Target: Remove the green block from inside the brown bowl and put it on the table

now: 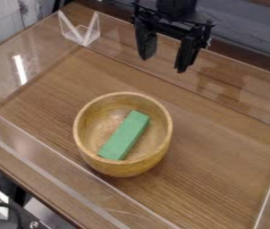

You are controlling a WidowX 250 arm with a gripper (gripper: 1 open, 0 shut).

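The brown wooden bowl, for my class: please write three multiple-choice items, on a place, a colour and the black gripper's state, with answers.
1. Where is the flat rectangular block?
A) On the bare tabletop
B) Inside the round light-brown wooden bowl
C) Between the gripper's jaws

2. What colour is the block?
A) Green
B) Red
C) Blue

3. How does the black two-fingered gripper stand?
A) Shut on the bowl's rim
B) Shut on the block
C) Open, holding nothing

Key:
1 B: the bowl's wall surrounds the block.
2 A: its top face shows plain green.
3 C: its two fingers stand apart, with nothing between them.
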